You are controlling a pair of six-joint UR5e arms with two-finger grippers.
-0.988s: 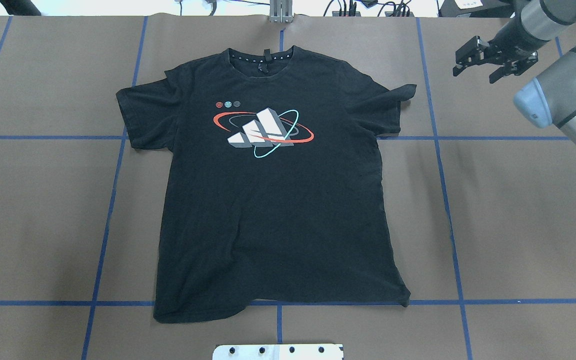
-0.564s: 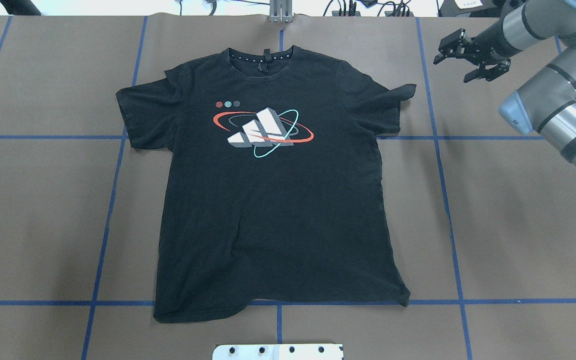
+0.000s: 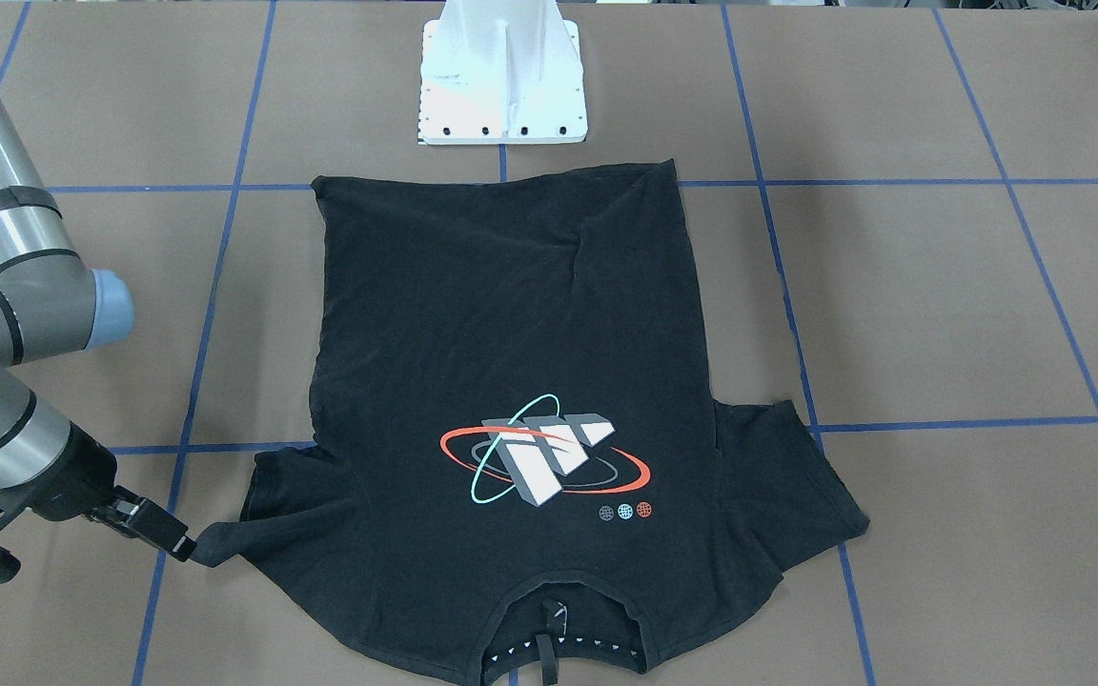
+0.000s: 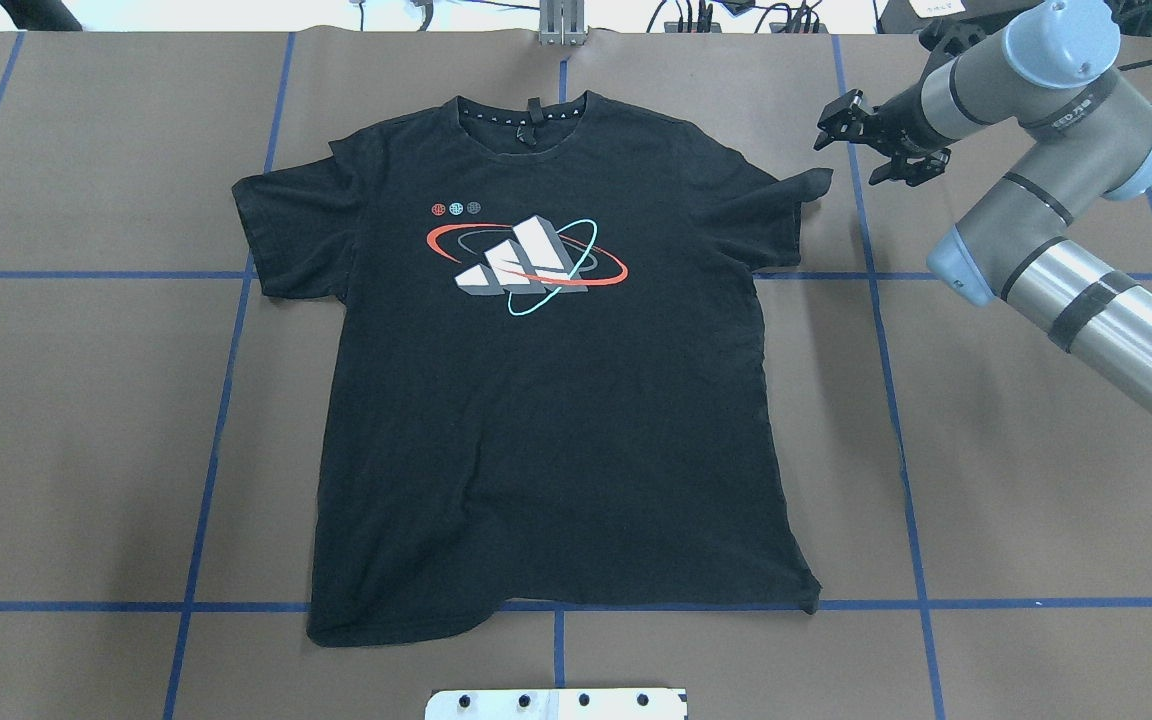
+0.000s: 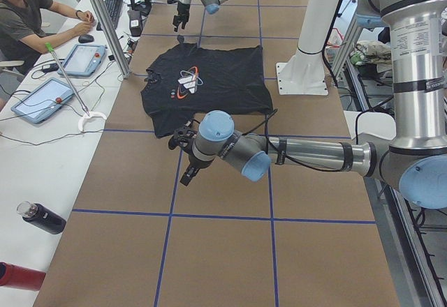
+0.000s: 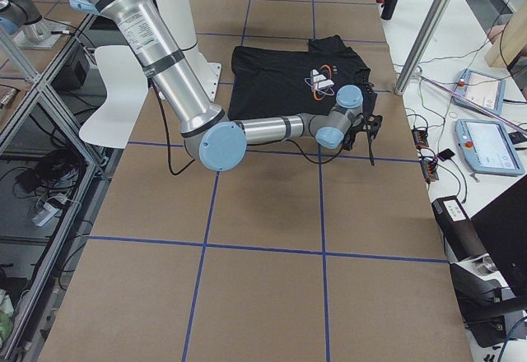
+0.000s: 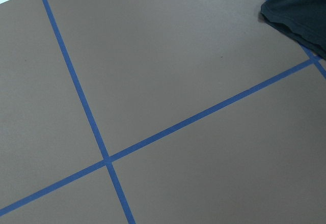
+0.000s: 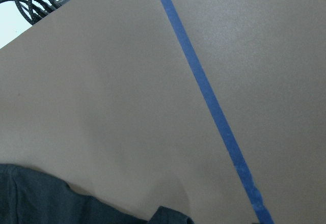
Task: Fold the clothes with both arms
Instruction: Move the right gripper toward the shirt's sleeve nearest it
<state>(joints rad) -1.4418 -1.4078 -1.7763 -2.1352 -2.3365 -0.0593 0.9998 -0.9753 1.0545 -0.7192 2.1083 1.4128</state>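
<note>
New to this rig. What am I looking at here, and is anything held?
Two grey metal robot arms with blue joint caps, the right arm and the left arm, reach over a brown table marked with blue tape. Views: one facing the robot, one behind over its shoulders, one per table end, one per wrist. A black short-sleeved T-shirt with a grey, red and cyan chest graphic lies flat, print up. The right arm's jaws are open at one sleeve tip; nothing is held. The left arm hovers near the other sleeve; its jaws cannot be judged.
</note>
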